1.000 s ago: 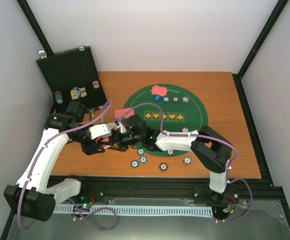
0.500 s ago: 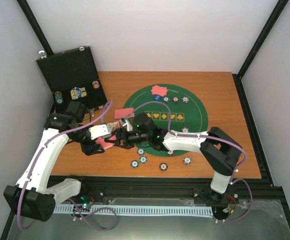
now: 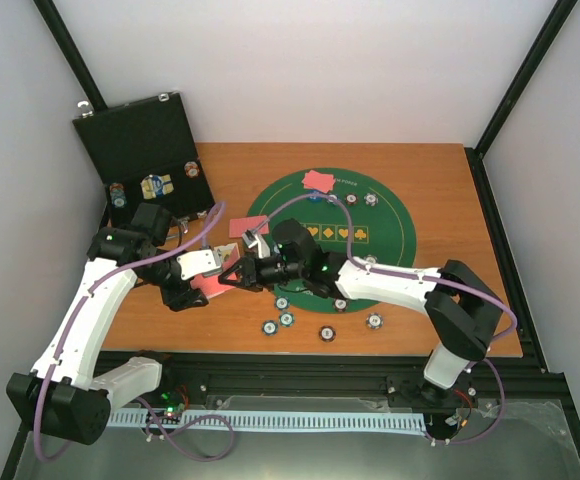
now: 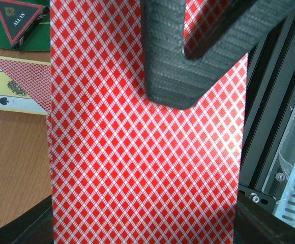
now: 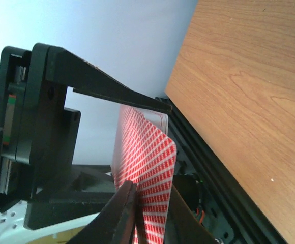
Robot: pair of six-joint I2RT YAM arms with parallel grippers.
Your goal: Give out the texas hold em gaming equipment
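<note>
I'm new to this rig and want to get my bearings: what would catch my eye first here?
Red-backed cards fill the left wrist view, clamped in the left gripper just left of the green felt mat, with the fingers of the right gripper either side of one card's edge. Poker chips lie scattered near the front edge of the table; an open black case stands at the back left.

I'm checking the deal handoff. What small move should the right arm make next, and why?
Probably draw the right gripper away toward the green mat: it pinches a red-backed card at its edge, while the left gripper clamps the deck.
</note>
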